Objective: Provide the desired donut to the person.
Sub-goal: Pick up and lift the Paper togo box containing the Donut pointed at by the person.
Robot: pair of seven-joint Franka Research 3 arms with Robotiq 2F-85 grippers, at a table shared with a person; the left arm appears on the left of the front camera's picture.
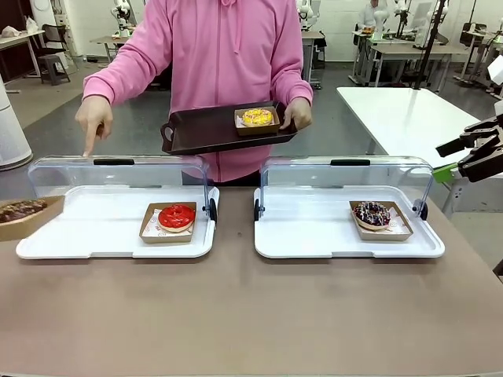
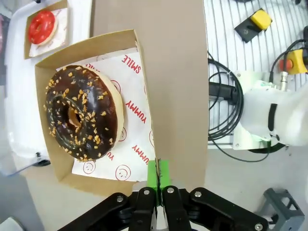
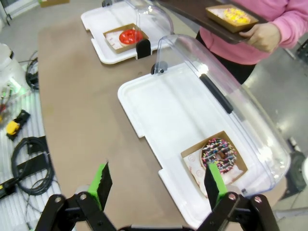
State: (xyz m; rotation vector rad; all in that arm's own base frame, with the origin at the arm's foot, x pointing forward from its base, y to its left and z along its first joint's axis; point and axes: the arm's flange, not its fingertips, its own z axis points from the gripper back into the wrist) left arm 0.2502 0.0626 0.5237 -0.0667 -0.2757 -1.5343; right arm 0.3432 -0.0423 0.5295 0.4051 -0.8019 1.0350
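four donuts are in view, each in its own shallow cardboard tray, so four cardboard trays as well. two white display cases sit side by side on the brown tabletop point(image 1: 236, 314), the left case point(image 1: 78, 236) and the right case point(image 1: 314, 236), each with one clear lid swung up at the far side: the left lid point(image 1: 118, 177) and the right lid point(image 1: 346, 177). the left case holds one red-glazed donut point(image 1: 176, 216) near its right end. the right case holds one dark donut with coloured sprinkles point(image 1: 372, 213) near its right end. the person point(image 1: 224, 55) in the pink hooded sweatshirt stands at the far side. their pointing hand point(image 1: 94, 118) aims one finger down over the far left part of the left lid, and their other hand point(image 1: 297, 114) holds one dark serving tray point(image 1: 204, 129) carrying one yellow-topped donut point(image 1: 257, 117). the fourth, a chocolate donut with nut bits point(image 2: 81, 113), lies on printed paper in the held cardboard tray point(image 2: 86, 44) at the left end of the left case, raised off the tabletop. the left end effector point(image 2: 158, 173) is closed, its green pads pinching the near wall of that cardboard tray. the right end effector point(image 3: 158, 166) has its jaws spread wide with nothing between them, and it hangs at the right side, above the near right corner of the right case.
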